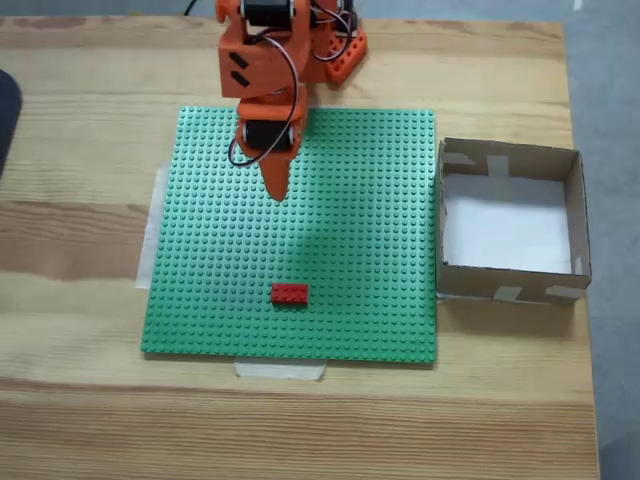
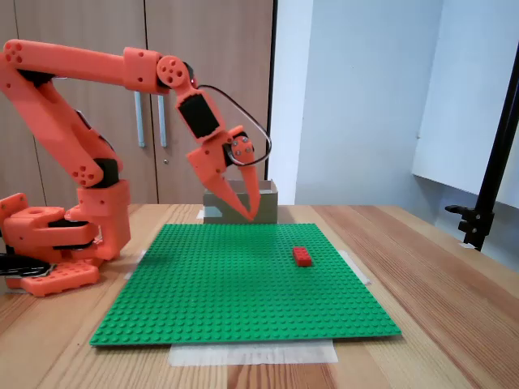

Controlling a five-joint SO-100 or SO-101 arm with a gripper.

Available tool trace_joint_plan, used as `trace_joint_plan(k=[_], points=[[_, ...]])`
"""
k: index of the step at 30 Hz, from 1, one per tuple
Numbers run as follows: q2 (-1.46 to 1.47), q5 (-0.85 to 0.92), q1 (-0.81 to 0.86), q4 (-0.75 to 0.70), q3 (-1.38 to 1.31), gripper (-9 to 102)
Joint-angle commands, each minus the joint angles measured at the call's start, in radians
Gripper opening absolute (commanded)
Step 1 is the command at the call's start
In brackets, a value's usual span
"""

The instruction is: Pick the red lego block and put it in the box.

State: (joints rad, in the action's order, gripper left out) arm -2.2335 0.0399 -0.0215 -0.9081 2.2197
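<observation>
The red lego block (image 1: 290, 293) (image 2: 302, 256) lies flat on the green studded baseplate (image 1: 370, 220) (image 2: 227, 292), toward the plate's front edge in the fixed view from above. My orange gripper (image 1: 277, 195) (image 2: 252, 217) hangs above the plate with its fingertips together, shut on nothing, pointing down and well short of the block. The box (image 1: 510, 158) (image 2: 269, 201), brown cardboard with a white floor, stands just off the plate's right edge in the view from above. In the side fixed view it is partly hidden behind the gripper.
The arm's base (image 2: 49, 243) sits at the table's back edge. Tape strips (image 1: 280, 370) hold the baseplate to the wooden table. A black stand (image 2: 486, 203) is off the table's side.
</observation>
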Motion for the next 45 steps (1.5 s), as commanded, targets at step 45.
trace_joint_plan(k=[45], points=[[0.821, 0.060, -0.006, -0.356, -0.871, 24]])
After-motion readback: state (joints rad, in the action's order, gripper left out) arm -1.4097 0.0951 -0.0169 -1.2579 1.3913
